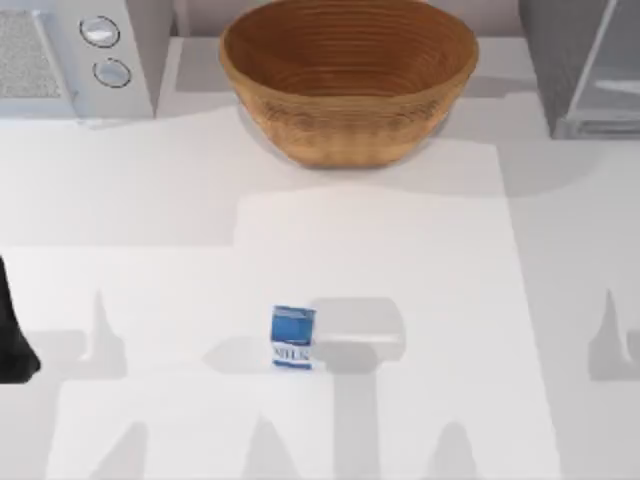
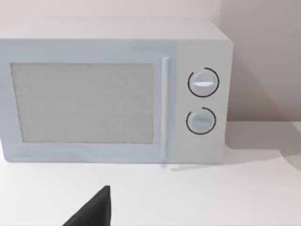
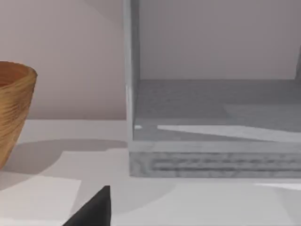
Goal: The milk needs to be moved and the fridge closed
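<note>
The milk (image 1: 293, 338) is a small blue and white carton standing upright on the white table, in the near middle, with no gripper touching it. The fridge (image 1: 588, 68) stands at the back right corner. In the right wrist view the fridge (image 3: 211, 160) is open, and its grey inner floor is bare. A dark part of my left arm (image 1: 12, 340) sits at the table's left edge, far from the milk. The left gripper (image 2: 94, 211) faces the microwave, and the right gripper (image 3: 94, 211) faces the fridge's opening from a distance.
A big wicker bowl (image 1: 348, 80) stands at the back middle, between a light-grey microwave (image 1: 70, 50) with two round knobs at the back left and the fridge. White tabletop (image 1: 400, 260) stretches between the milk and the fridge.
</note>
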Motion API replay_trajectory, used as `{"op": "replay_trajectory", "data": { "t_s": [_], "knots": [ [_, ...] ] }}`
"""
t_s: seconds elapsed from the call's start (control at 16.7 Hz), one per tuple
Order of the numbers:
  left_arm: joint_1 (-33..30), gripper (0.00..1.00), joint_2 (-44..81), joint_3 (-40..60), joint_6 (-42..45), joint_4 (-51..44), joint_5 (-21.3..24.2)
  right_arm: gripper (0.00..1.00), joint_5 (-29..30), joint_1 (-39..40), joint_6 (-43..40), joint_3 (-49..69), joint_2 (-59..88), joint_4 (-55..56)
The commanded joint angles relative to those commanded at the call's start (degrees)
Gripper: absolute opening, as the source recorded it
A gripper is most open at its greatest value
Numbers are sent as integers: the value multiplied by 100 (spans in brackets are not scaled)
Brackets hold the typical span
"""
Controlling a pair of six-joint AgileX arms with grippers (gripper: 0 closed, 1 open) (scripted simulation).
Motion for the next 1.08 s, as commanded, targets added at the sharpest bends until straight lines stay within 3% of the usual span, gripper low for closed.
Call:
{"op": "replay_trajectory", "data": {
  "t_s": [0.18, 0.36, 1.08],
  "knots": [
    [0, 100, 0, 0, 0, 0, 0, 100, 75, 70, 5, 6, 55, 61],
    [0, 100, 0, 0, 0, 0, 0, 100, 588, 556, 21, 33, 456, 468],
    [0, 100, 0, 0, 0, 0, 0, 100, 4402, 4379, 45, 111, 3677, 3484]
  ]
}}
